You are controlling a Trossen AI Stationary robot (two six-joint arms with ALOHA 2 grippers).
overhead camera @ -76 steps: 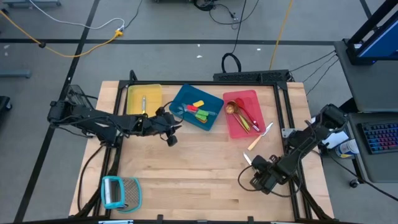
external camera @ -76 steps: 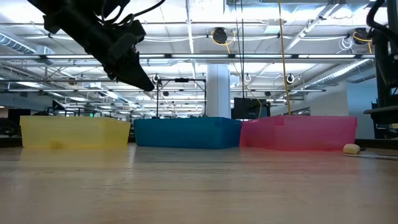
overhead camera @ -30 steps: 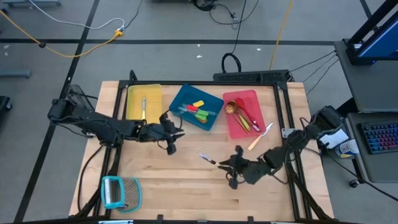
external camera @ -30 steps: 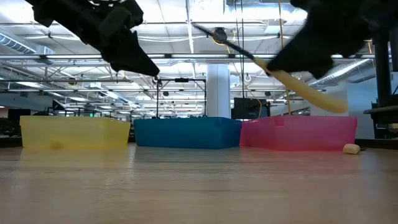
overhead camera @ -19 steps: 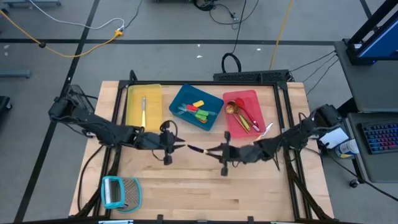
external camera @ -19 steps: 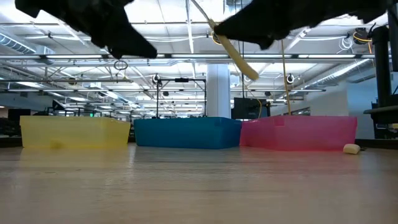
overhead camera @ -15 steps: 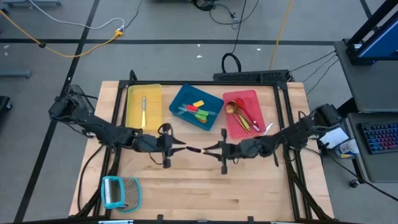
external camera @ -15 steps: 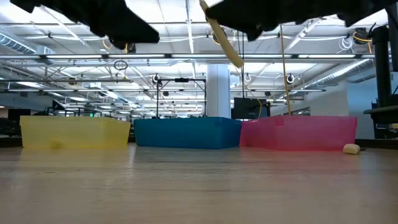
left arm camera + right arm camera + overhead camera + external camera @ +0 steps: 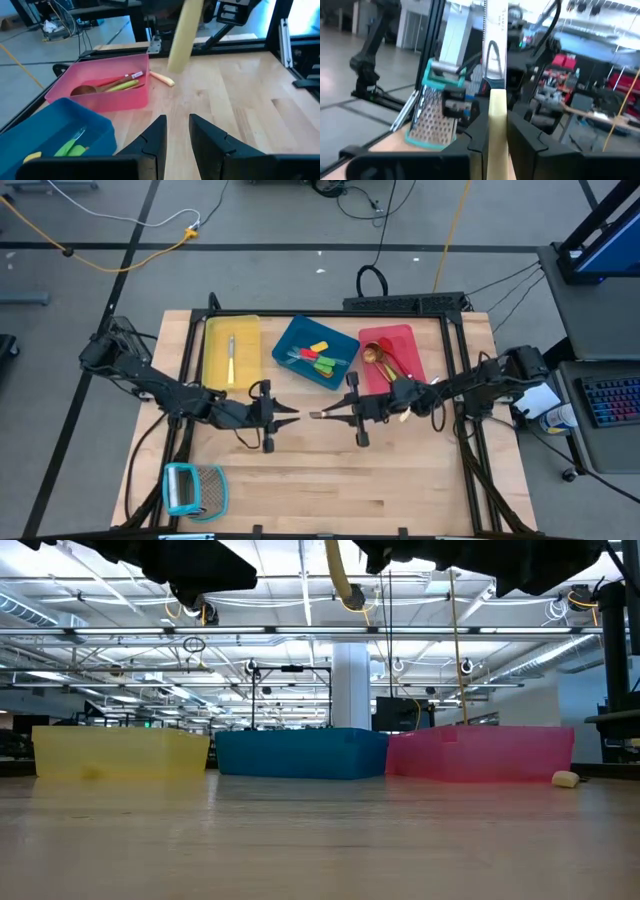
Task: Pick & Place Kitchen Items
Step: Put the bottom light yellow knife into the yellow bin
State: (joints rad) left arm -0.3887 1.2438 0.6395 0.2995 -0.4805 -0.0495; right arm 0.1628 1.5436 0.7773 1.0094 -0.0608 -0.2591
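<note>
My right gripper (image 9: 345, 413) hovers over the middle of the table, shut on a cream-handled knife (image 9: 492, 45). The knife's handle (image 9: 338, 572) hangs below the gripper and its blade rises above. My left gripper (image 9: 292, 418) faces it from the left, a short way off, open with nothing between its fingers (image 9: 160, 137). A second cream-handled knife (image 9: 162, 78) lies flat on the table beside the red tray (image 9: 405, 335). Spoons (image 9: 380, 355) lie in the red tray, green spatulas (image 9: 320, 360) in the blue tray (image 9: 290, 340), and one slim tool (image 9: 230, 352) in the yellow tray (image 9: 245, 330). My right gripper pinches the knife's cream handle (image 9: 497, 117) between its two fingers, on the part near the blade. The fingers come about level from the table's right. The knife stands steep, blade up and handle end down, lifted clear of the table.
The three trays stand side by side along the table's far side. A teal-framed grater (image 9: 195, 488) lies at the near left corner. Bare wood stretches across the middle and near right of the table. Cables run along both side rails.
My right gripper has swung from the near right toward the table's middle, rising and rolling its wrist. The knife has turned from a slant to steep, handle down. My left gripper has shifted a little toward the near edge and risen, and now faces the right one.
</note>
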